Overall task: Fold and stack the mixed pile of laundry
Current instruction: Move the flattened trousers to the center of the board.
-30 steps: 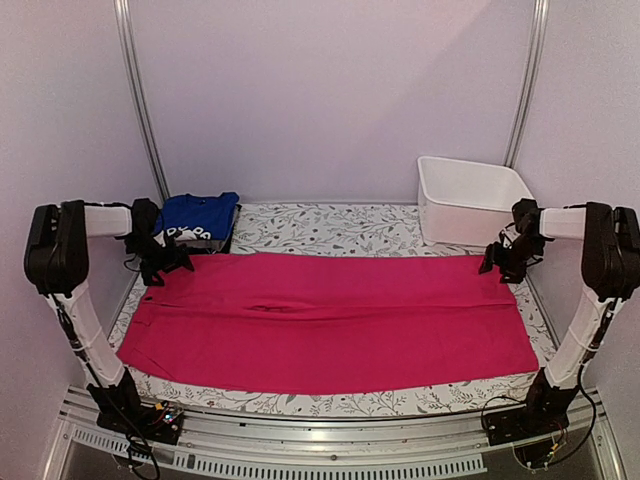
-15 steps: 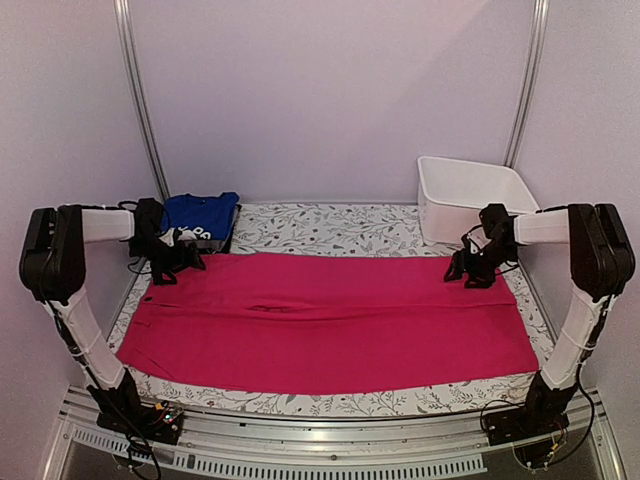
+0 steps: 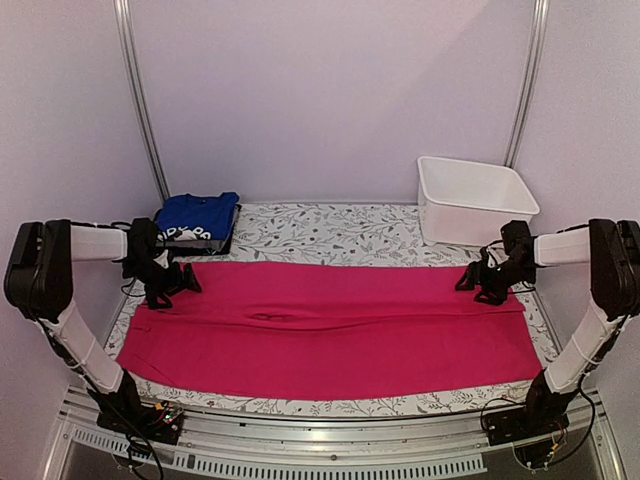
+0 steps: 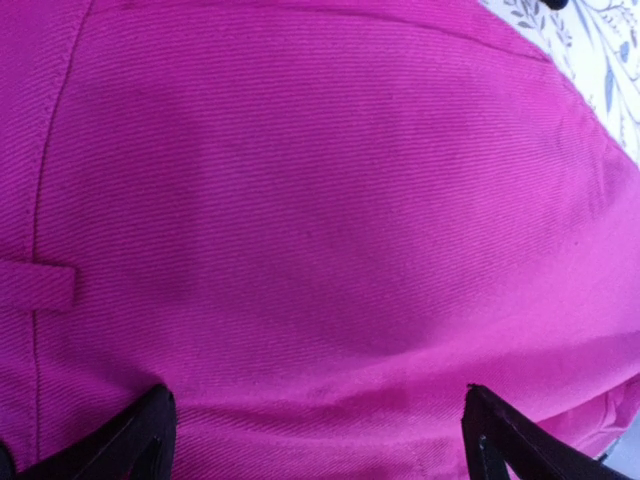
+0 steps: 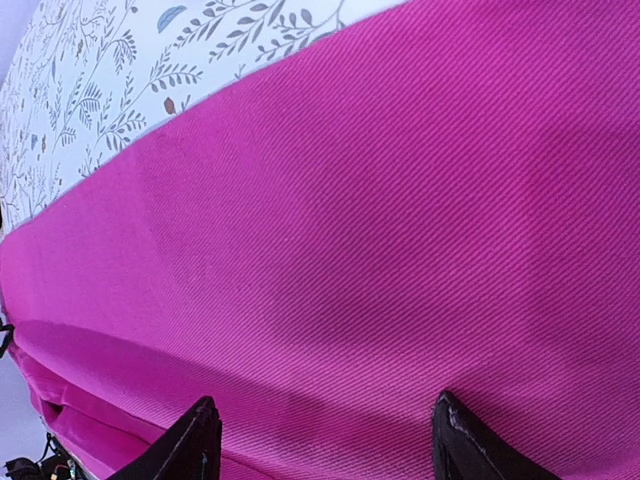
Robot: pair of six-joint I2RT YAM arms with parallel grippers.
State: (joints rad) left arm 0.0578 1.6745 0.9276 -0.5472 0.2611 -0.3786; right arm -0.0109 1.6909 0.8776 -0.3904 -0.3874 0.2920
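1. The magenta-pink garment point(image 3: 330, 335) lies spread flat across the middle of the floral table covering point(image 3: 340, 228). It forms a long, roughly rectangular sheet reaching nearly from side to side, with one shallow crease running along its length.
2. Through the left wrist camera I see that its cloth is a matte, fine diagonal twill. A stitched seam runs down the left, and a small belt-loop tab point(image 4: 35, 286) is sewn across it.
3. My left gripper point(image 3: 180, 281) sits at the garment's far-left corner. Its pointed black fingertips point(image 4: 140, 435) stand wide apart, released, with pink cloth showing between them unpinched.
4. My right gripper point(image 3: 478, 285) sits at the far-right corner, just in front of the white plastic bin point(image 3: 475, 200), a rigid, smooth-walled rectangle. Its fingers are spread too and grasp nothing; the twill beneath them is softly dimpled.
5. The royal-blue garment point(image 3: 198, 213), folded into a compact rectangle with white print along its near edge, rests at the table's back-left, just behind the pink one.
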